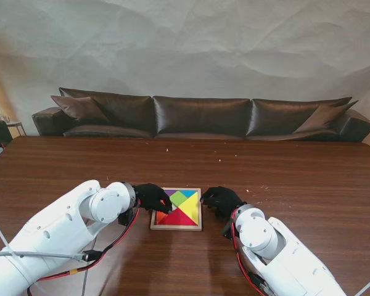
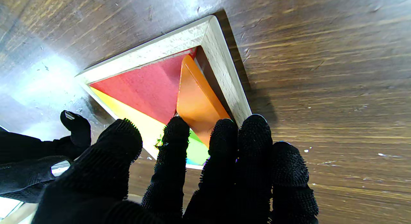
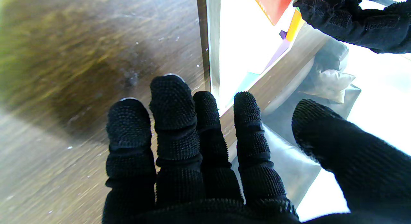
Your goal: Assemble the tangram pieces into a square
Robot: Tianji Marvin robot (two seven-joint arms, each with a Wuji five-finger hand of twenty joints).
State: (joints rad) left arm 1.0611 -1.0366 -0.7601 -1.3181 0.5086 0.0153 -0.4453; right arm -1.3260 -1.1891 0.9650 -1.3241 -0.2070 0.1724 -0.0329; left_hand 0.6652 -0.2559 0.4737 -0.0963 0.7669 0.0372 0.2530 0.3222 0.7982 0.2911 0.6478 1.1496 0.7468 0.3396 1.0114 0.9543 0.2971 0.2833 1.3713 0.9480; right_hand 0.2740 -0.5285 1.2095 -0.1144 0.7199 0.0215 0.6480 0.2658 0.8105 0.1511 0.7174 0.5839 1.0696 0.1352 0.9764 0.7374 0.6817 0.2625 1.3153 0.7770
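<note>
A shallow square wooden tray (image 1: 176,227) sits on the dark brown wooden table (image 1: 296,179), in the middle of the near side between the two arms, and the coloured tangram pieces lie inside it. The large red triangle (image 1: 179,217) fills the near part, the yellow triangle (image 1: 191,205) sits to its right, a green piece (image 1: 179,198) lies farther from me, and a blue piece (image 1: 189,193) is in the far right corner. The black-gloved left hand (image 1: 153,197) rests at the tray's left edge, fingers (image 2: 173,134) partly open, their tips pressing on an orange triangle (image 2: 196,105) that tilts up against the frame. The black-gloved right hand (image 1: 221,200) hovers beside the tray's right edge, fingers loosely spread, holding nothing. A dark leather sofa (image 1: 200,116) stands behind the table.
</note>
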